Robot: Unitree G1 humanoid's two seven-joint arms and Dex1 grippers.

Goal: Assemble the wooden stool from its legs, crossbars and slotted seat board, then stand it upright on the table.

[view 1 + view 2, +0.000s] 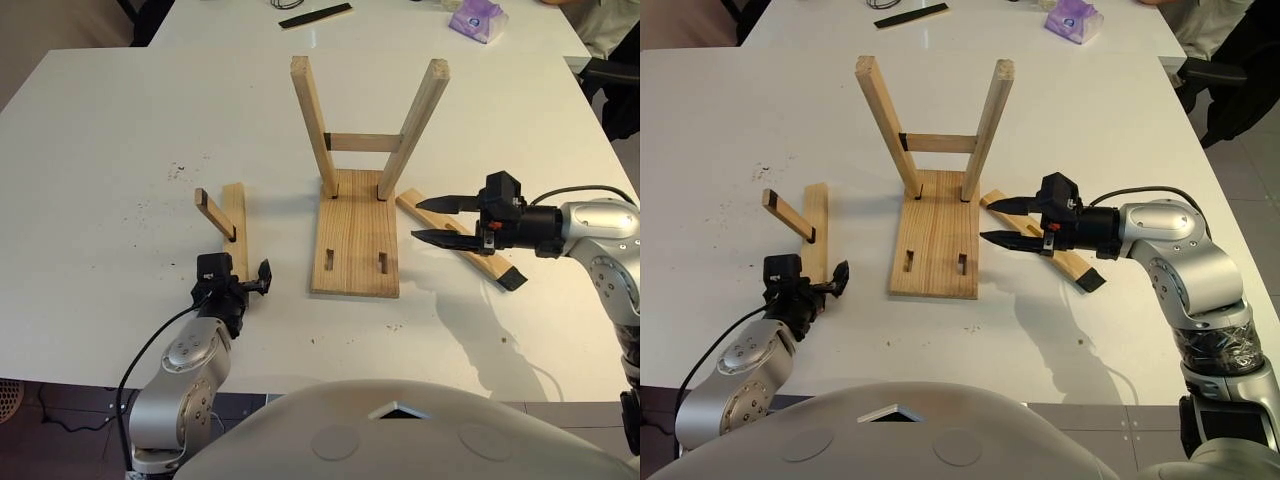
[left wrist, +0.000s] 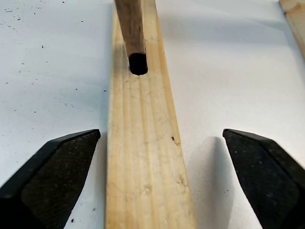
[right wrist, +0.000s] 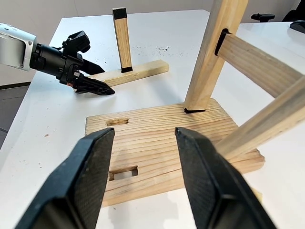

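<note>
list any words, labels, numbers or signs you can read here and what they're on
No text can be read in these pictures.
Purple packet on the far table: it has print, but too small to read.
Seat board and standing legs: bare wood, no writing or numbers.

Silver-grey rounded arms [image 1: 1160, 225] carry black wrist units [image 1: 515, 215], thin black cables [image 1: 150, 347] and black tapered fingers [image 3: 90, 176].
</note>
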